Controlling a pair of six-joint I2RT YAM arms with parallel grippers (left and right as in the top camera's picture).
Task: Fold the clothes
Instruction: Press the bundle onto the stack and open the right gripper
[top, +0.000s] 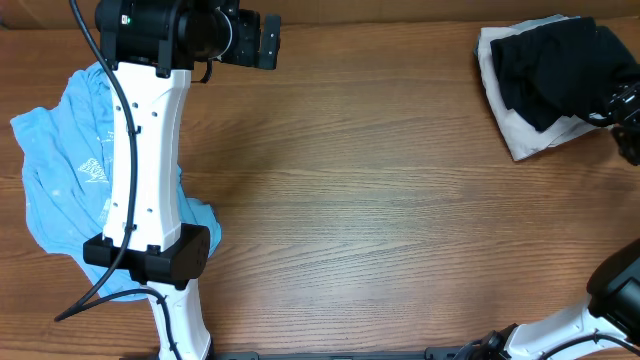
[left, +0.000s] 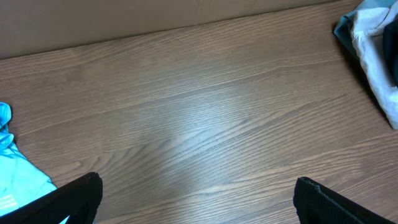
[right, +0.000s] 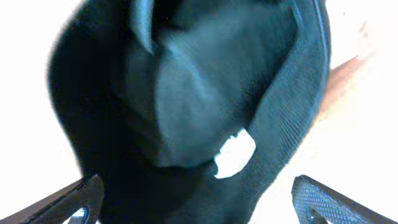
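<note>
A crumpled black garment (top: 545, 65) lies on a white cloth (top: 522, 140) at the table's far right. My right gripper (top: 622, 105) hovers at its right side; in the right wrist view its jaws (right: 199, 193) are wide open close above the black garment (right: 186, 93), holding nothing. A light-blue T-shirt (top: 60, 170) with white print lies rumpled at the far left, partly under my left arm. My left gripper (top: 266, 40) is at the far edge, open and empty over bare wood (left: 199, 186). A corner of the blue shirt (left: 15, 177) shows in the left wrist view.
The wooden table (top: 380, 200) stretches between the two piles. My left arm's white link (top: 145, 170) crosses the blue shirt. The right pile's white cloth (left: 376, 59) shows at the left wrist view's upper right. My right arm's base (top: 615, 300) is at the lower right.
</note>
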